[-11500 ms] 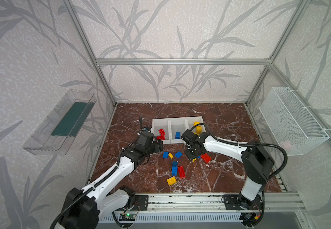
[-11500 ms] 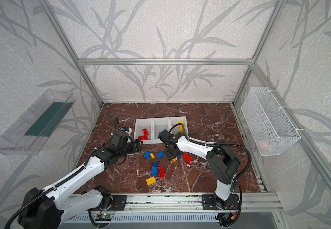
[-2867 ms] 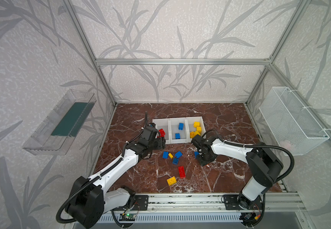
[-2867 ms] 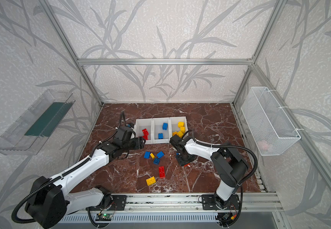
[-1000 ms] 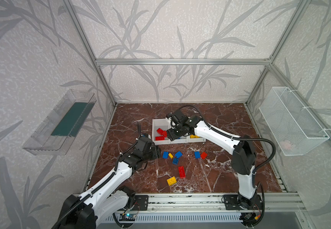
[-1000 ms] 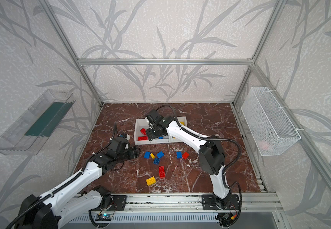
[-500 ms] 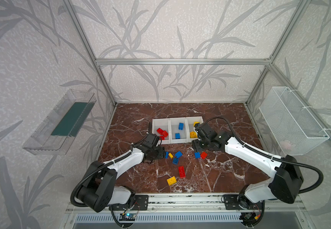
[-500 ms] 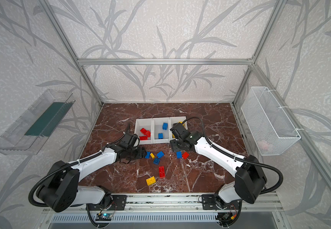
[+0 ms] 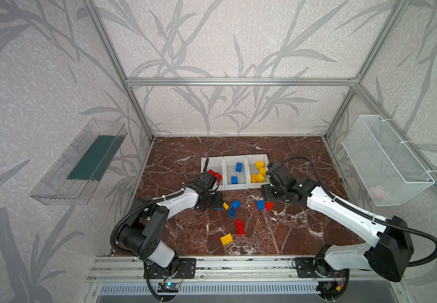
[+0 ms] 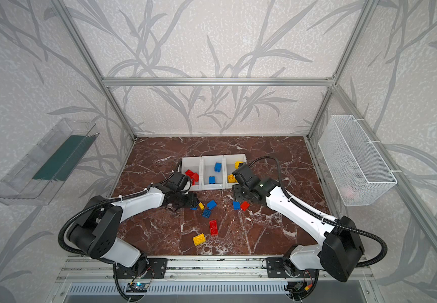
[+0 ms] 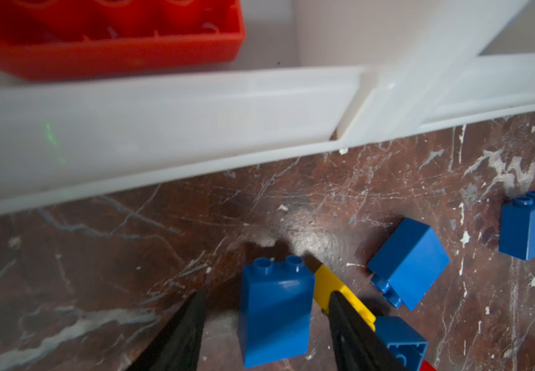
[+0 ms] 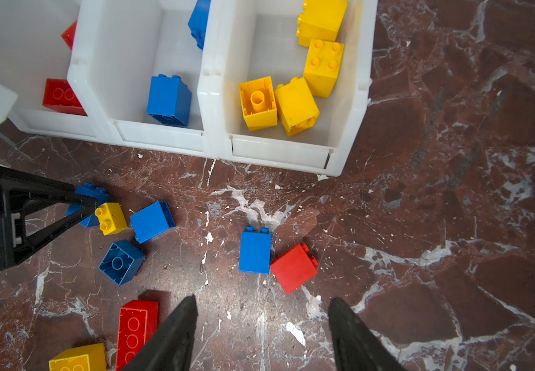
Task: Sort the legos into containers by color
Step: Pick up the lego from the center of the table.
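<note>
Three white bins stand in a row: red bin [image 12: 57,123], blue bin [image 12: 160,136], yellow bin [image 12: 279,151], each with bricks of its colour inside. Loose legos lie on the marble in front of them. My left gripper [image 11: 268,292] is open and straddles an upright blue brick [image 11: 276,308]; a gap shows on one side, and a small yellow brick [image 12: 111,218] is beside the other finger. My right gripper [image 12: 263,299] hovers open and empty just short of a blue brick [image 12: 255,252] and a red brick [image 12: 293,268] that touch.
More loose bricks lie nearby: two blue ones [image 12: 152,221] [image 12: 121,261], a long red one [image 9: 239,227] and a yellow one [image 9: 226,239]. A wire basket [image 9: 385,160] hangs on the right wall and a clear shelf [image 9: 81,162] on the left wall.
The left arm has reached into the brick cluster and its jaws have narrowed round the blue brick. The right arm has swung from over the bins to the blue and red pair.
</note>
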Robot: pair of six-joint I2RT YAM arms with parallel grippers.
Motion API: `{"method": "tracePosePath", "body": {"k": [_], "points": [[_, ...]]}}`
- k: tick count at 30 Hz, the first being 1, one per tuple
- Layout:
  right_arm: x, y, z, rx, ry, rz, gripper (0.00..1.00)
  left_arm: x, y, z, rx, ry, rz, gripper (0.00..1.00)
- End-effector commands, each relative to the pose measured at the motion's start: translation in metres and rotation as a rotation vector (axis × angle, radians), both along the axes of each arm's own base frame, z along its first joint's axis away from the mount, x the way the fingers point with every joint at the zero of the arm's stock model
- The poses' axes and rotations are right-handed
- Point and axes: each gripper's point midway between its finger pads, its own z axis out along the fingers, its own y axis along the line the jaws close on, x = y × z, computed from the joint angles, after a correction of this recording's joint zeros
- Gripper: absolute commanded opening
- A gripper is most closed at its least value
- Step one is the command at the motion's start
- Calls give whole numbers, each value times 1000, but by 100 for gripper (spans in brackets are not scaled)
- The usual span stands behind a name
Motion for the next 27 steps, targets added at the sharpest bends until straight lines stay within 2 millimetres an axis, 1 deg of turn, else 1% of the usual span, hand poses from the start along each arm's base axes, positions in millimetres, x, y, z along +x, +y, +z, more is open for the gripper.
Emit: {"method": "tracePosePath", "body": {"k": [1, 7, 9, 13, 16, 20, 24, 27], "points": [[-2, -9, 3, -2, -11, -31, 66, -4, -1, -7, 35, 22, -36, 58], [-4, -11, 3, -4, -12, -37, 66, -7, 1, -14, 75, 39, -49, 48], [-4, -12, 3, -3, -12, -38, 66, -8, 2, -14, 86, 40, -50, 47], [-4, -12, 3, -3, -12, -37, 66, -8, 3, -10, 97, 31, -50, 47], [-4, -13, 3, -4, -12, -36, 66, -9, 4, -6, 99, 26, -49, 50], [-4, -14, 3, -3, -11, -38, 66, -11, 3, -3, 117, 17, -69, 51], [-4, -14, 0, 1, -7, -37, 66, -14, -2, -9, 132, 33, -98, 49], [-4, -14, 0, 0, -6, -36, 66, -15, -7, -14, 158, 49, -123, 47]]}}
